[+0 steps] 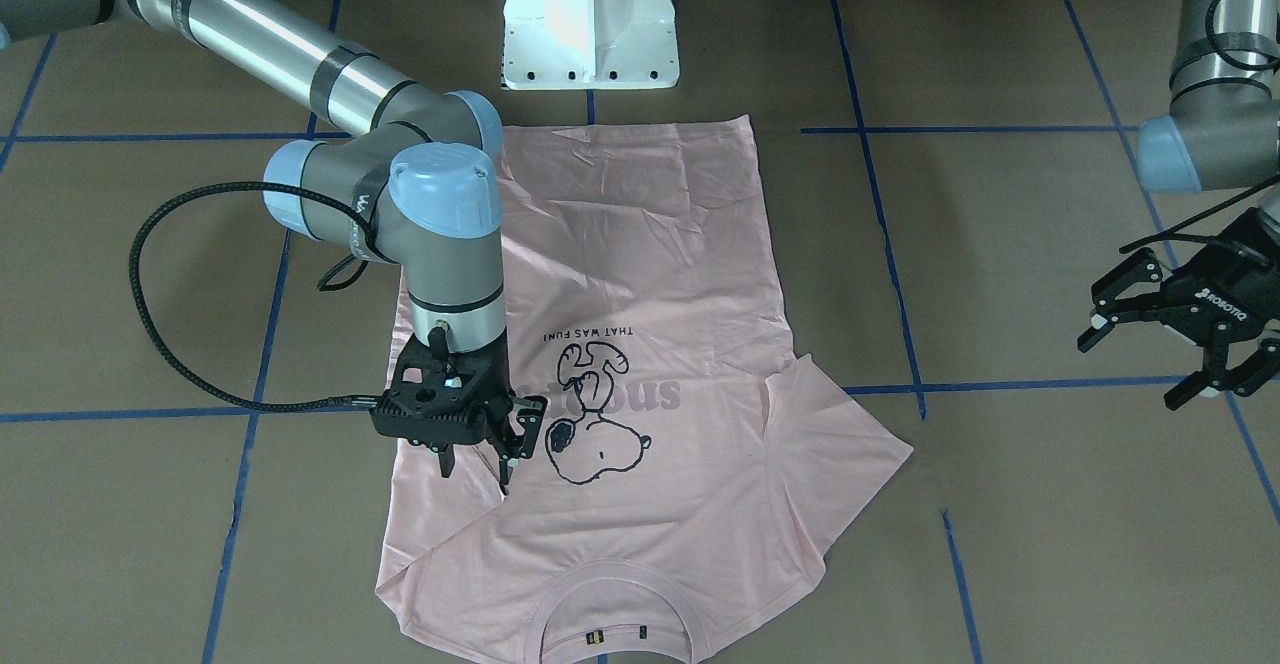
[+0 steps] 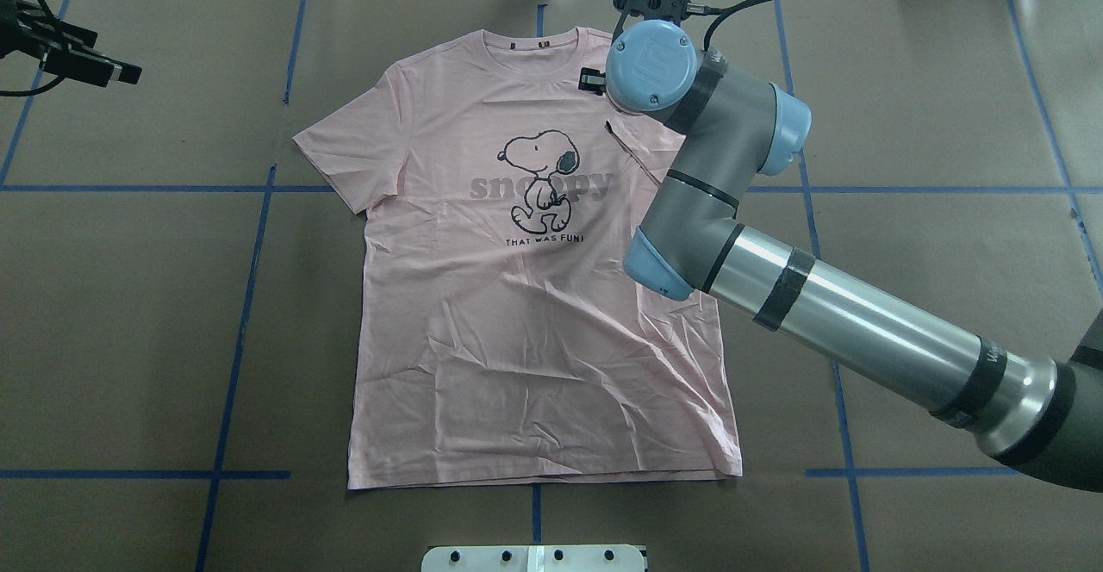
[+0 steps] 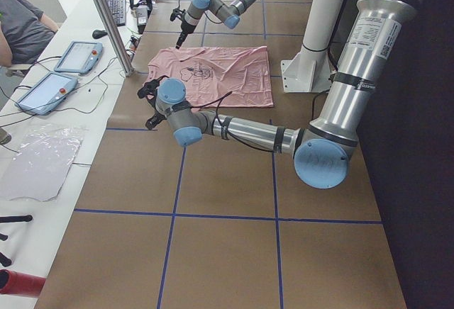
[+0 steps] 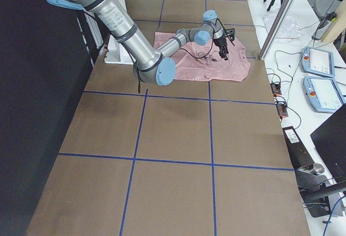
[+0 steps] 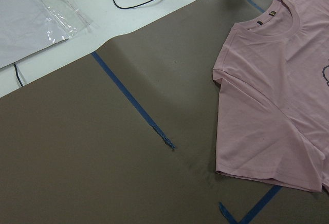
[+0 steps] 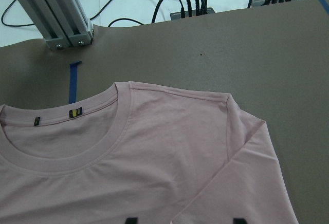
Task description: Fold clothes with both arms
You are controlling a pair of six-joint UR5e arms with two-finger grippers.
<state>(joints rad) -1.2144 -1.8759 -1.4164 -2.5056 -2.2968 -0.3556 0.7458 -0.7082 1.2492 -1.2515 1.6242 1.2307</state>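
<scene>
The pale pink T-shirt [image 1: 650, 264] [image 2: 517, 339] lies flat and print-up on the brown table, collar [image 6: 77, 152] at the far edge from the robot. The sleeve [image 6: 252, 147] on the robot's right is folded in over the body; the other sleeve [image 5: 257, 147] lies spread out. My right gripper [image 1: 478, 466] hovers open just above the folded sleeve side, beside the Snoopy print [image 1: 595, 424], with nothing between its fingers. My left gripper [image 1: 1140, 364] [image 2: 86, 59] hangs open over bare table, well clear of the shirt's spread sleeve.
The white pedestal base [image 1: 590, 24] stands at the shirt's hem side. Blue tape lines [image 2: 250, 296] grid the brown table. Beyond the far edge are cables [image 6: 195, 3], an aluminium post [image 6: 56, 13], tablets [image 3: 60, 75], a plastic sheet [image 5: 36, 13] and a seated person [image 3: 21, 25].
</scene>
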